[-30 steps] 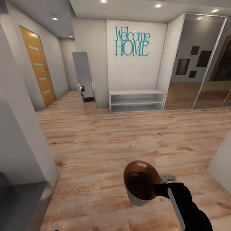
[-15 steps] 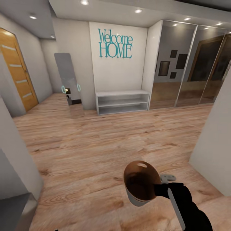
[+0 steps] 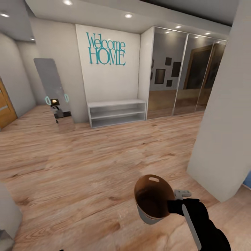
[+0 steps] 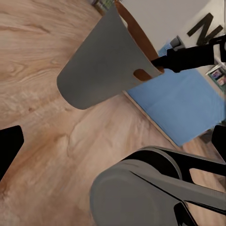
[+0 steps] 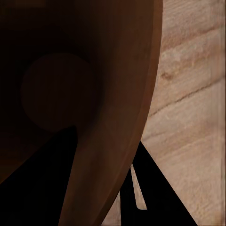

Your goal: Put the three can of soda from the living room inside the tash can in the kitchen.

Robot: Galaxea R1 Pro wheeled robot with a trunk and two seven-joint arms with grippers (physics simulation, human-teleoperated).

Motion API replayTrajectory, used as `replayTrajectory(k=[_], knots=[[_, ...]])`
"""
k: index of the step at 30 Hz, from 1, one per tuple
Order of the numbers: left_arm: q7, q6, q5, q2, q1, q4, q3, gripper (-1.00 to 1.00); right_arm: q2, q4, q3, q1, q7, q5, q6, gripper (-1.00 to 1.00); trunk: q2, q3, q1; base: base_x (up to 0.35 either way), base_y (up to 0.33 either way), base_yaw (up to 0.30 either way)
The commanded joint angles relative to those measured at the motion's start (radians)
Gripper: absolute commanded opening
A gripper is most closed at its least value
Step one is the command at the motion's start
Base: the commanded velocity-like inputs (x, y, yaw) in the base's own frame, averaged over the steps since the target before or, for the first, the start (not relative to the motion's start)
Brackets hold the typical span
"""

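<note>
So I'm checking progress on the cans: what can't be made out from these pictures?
- Bin contents: head view, the inside is dark brown shadow; cans cannot be told.
- Left hand: left wrist view, a black finger cut off by the edge; open or shut unclear.

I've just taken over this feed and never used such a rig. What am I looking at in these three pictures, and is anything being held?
This is a wheeled two-armed robot in a simulated home. The big picture comes from its head camera, looking down at a hallway: wood floor, a white shelf, mirrored doors and a "Welcome HOME" sign. The black right arm grips the rim of a small bin, pale outside and brown inside, and holds it off the floor. The other two pictures come from wrist cameras: the left one sees the bin's outside, the right one looks into its brown inside. I see no cans in it.
</note>
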Motion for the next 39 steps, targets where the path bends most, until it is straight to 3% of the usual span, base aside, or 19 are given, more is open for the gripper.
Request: replayTrajectory(k=[1,10,39], knots=[[0.0,0.0,0.0,0.0,0.0,0.0,0.0,1.0,0.0,0.0,0.0,0.0,0.0,-0.015,0.0,-1.0,0.0,0.001,0.0,0.149,-0.261,-0.266],[0.0,0.0,0.0,0.0,0.0,0.0,0.0,1.0,0.0,0.0,0.0,0.0,0.0,-0.015,0.0,-1.0,0.0,0.01,0.0,0.108,-0.193,-0.266],[0.0,0.0,0.0,0.0,0.0,0.0,0.0,1.0,0.0,0.009,0.0,0.0,0.0,-0.015,-0.001,-1.0,0.0,0.04,0.0,0.003,-0.005,-0.265]])
